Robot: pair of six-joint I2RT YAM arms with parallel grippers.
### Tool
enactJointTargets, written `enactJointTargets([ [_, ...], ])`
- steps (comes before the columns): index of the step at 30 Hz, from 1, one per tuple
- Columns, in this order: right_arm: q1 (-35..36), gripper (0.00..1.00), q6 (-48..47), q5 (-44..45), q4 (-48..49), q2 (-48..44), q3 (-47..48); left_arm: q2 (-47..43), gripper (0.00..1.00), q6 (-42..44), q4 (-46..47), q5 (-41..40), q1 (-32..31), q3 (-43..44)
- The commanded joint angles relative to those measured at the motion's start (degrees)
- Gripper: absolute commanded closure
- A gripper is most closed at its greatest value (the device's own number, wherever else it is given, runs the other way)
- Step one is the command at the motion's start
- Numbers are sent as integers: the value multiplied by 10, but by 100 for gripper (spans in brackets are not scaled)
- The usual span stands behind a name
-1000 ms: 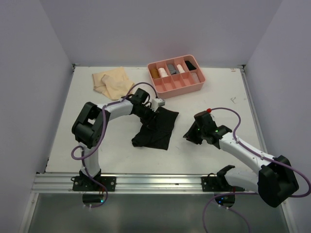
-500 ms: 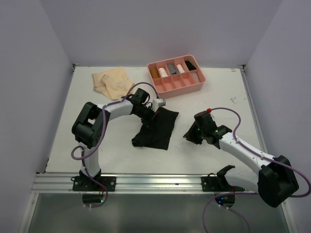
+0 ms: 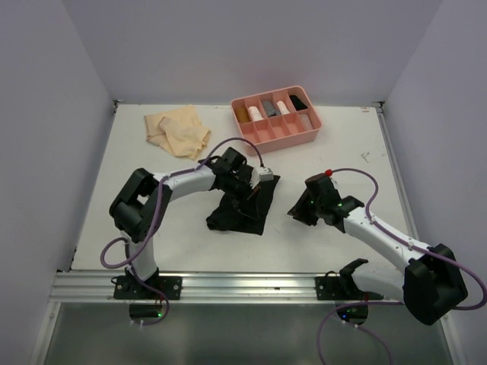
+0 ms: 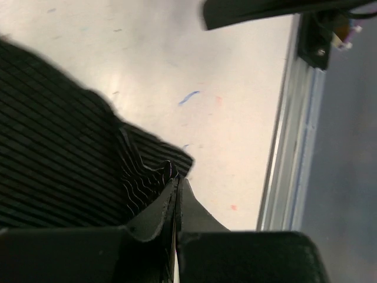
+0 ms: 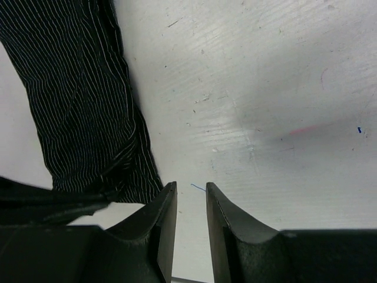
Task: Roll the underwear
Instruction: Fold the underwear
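Upper left of the overhead view: the pale tan underwear (image 3: 179, 131) lies loosely folded on the table (image 3: 99, 190), well apart from both arms. Nobody is bothering with it.

Sliding toward the centre, here's the action. The left gripper (image 3: 248, 196) is down on the black underwear (image 3: 236, 217), which sits mid-table, bunched at its lower-left corner. The left wrist view settles it: the jaws are pressed tight together, and a small fold of the pinstriped cloth is pinched right at the fingertips (image 4: 156, 215).

That garment looks thin, limp and very light. It should drape and wrinkle rather than hold any shape, and I'd expect it to slide easily over this smooth table. A one-point pinch will likely drag it into a peak, so for a tidy roll the hem or edge looks like the place to grip, ideally at two spots.

Upper centre-right, the pink tray (image 3: 304, 137) sits at the back, with small rolled bundles in its rear compartments.

Further right, the right gripper (image 3: 294, 212) hangs just beside the black cloth's right edge. Its jaws stand partly spread, with only bare table between them.
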Motion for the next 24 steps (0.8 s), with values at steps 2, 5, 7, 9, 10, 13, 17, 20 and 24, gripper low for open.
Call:
enactJointTargets([
  [2,-7,69,-10,13,5,3,24,-68,93,26,5,84,-46,-19],
  [5,-11,68,-23,13,10,19,43,-92,63,11,28,82,-46,-33],
  [7,-15,67,-32,12,21,40,52,-102,58,13,24,74,-33,-21],
  [9,-23,67,-42,6,38,68,67,-109,53,-6,35,78,-14,-12],
  [10,-26,67,-46,5,46,80,72,-115,53,-16,38,68,11,1],
  [13,-38,67,-61,-6,79,146,104,-117,54,-42,51,11,73,22],
  [17,-51,66,-76,-16,120,241,172,-101,54,-8,36,-90,119,36],
  [20,-60,66,-76,-43,143,319,220,-72,55,5,16,-121,147,47],
  [24,-72,64,-64,-45,177,366,251,-50,55,8,17,-111,179,39],
])
